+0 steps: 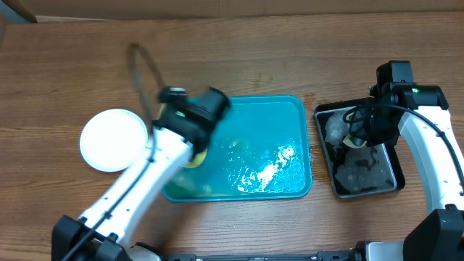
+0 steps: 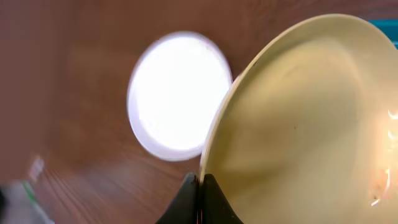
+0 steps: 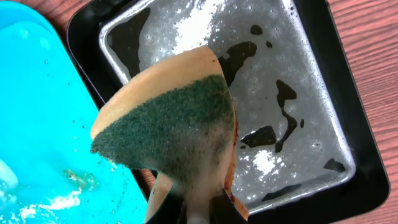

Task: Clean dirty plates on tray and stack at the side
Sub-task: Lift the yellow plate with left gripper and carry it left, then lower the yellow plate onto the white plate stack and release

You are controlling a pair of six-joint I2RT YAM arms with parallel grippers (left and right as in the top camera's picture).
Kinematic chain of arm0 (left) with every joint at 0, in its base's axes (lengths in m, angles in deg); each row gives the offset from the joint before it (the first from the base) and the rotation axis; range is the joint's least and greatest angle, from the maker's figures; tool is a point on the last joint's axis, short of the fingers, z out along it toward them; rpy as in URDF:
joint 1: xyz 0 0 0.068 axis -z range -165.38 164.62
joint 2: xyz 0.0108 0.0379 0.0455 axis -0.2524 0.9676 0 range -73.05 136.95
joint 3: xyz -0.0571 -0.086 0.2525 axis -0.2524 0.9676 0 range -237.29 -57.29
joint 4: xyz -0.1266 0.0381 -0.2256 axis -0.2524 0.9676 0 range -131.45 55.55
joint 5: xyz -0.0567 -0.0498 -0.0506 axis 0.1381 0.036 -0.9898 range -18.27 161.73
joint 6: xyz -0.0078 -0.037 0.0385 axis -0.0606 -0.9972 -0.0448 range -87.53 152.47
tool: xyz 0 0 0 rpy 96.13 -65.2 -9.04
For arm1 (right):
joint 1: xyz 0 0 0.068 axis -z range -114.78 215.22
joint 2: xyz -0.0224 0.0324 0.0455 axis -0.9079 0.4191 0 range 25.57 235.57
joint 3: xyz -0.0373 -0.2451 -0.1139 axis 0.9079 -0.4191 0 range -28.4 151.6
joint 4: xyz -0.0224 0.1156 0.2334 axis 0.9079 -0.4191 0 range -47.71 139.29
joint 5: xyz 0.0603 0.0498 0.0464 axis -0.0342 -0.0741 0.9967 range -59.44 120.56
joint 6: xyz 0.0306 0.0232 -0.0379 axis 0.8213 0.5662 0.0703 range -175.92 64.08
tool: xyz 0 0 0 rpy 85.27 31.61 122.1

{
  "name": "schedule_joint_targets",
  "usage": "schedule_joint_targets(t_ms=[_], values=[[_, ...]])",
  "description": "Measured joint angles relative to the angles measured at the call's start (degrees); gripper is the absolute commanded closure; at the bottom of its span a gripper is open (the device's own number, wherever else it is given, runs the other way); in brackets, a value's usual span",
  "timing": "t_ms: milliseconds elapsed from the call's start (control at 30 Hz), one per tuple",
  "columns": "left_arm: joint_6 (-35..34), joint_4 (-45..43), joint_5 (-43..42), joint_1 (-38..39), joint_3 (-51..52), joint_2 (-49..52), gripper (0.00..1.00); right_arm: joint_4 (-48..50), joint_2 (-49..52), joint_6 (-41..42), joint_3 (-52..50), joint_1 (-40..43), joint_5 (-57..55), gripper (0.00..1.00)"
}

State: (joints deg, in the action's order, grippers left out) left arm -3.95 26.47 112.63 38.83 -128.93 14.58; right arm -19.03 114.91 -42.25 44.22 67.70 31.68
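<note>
1. A white plate (image 1: 111, 140) lies flat on the tabletop (image 1: 290, 58), left of the tray and apart from it.
2. The left tool (image 2: 199, 186) is pinched tight on the rim of a pale yellow plate (image 2: 311, 118). The plate is held tilted at the left edge of the turquoise tray (image 1: 290, 119). In the overhead view it is mostly hidden under the blurred arm.
3. The turquoise tray sits mid-tabletop. Wet glare and small food specks are seen on its floor.
4. A black tray (image 3: 370, 180) is set just right of the turquoise tray, and soapy water and foam are seen in it.
5. The right tool (image 3: 196, 208) is clamped narrow on a sponge (image 3: 174, 124), whose green scouring face is turned to the wrist camera. The sponge is held above the black tray, on its left side.
</note>
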Motion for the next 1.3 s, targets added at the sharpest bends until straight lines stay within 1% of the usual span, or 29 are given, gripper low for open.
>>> schedule_joint_targets(t_ms=[233, 400, 533, 733, 767, 800, 833, 900, 967, 1033, 1067, 1133, 1300], values=[[4.2, -3.0, -19.6, -24.5, 0.0, 0.0, 0.96, -0.2, 0.0, 0.0, 0.0, 0.0, 0.0, 0.93], [6.4, -6.0, -28.4, -39.0, 0.0, 0.0, 0.96, -0.2, 0.0, 0.0, 0.0, 0.0, 0.0, 0.93], [6.9, -8.8, -31.5, -45.9, 0.0, 0.0, 0.96, -0.2, 0.0, 0.0, 0.0, 0.0, 0.0, 0.93], [7.0, -10.8, -32.9, -49.2, 0.0, 0.0, 0.96, -0.2, 0.0, 0.0, 0.0, 0.0, 0.0, 0.93], [7.0, -10.8, -33.0, -49.3, 0.0, 0.0, 0.88, -0.2, 0.0, 0.0, 0.0, 0.0, 0.0, 0.93], [7.3, -10.9, -33.1, -49.3, 0.0, 0.0, 0.75, -0.2, 0.0, 0.0, 0.0, 0.0, 0.0, 0.93], [7.4, -11.0, -33.4, -49.3, 0.0, 0.0, 0.55, -0.2, 0.0, 0.0, 0.0, 0.0, 0.0, 0.93], [7.7, -10.9, -33.6, -49.3, 0.0, 0.0, 0.37, -0.2, 0.0, 0.0, 0.0, 0.0, 0.0, 0.93], [7.7, -10.8, -33.8, -49.3, 0.0, 0.0, 0.26, -0.1, 0.0, 0.0, 0.0, 0.0, 0.0, 0.93], [7.9, -10.4, -34.2, -49.3, 0.0, 0.0, 0.21, -0.1, 0.0, 0.0, 0.0, 0.0, 0.0, 0.93], [8.0, -9.9, -34.6, -49.3, 0.0, 0.0, 0.20, 0.0, 0.0, 0.0, 0.0, 0.0, 0.0, 0.92], [7.9, -8.7, -35.9, -49.3, 0.0, 0.0, 0.19, 0.3, 0.0, 0.0, 0.0, 0.0, 0.0, 0.89], [9.1, -3.8, -43.5, -48.9, 0.0, 0.0, 0.19, 3.6, 0.0, -1.7, 0.0, 0.0, 0.1, 0.89]])
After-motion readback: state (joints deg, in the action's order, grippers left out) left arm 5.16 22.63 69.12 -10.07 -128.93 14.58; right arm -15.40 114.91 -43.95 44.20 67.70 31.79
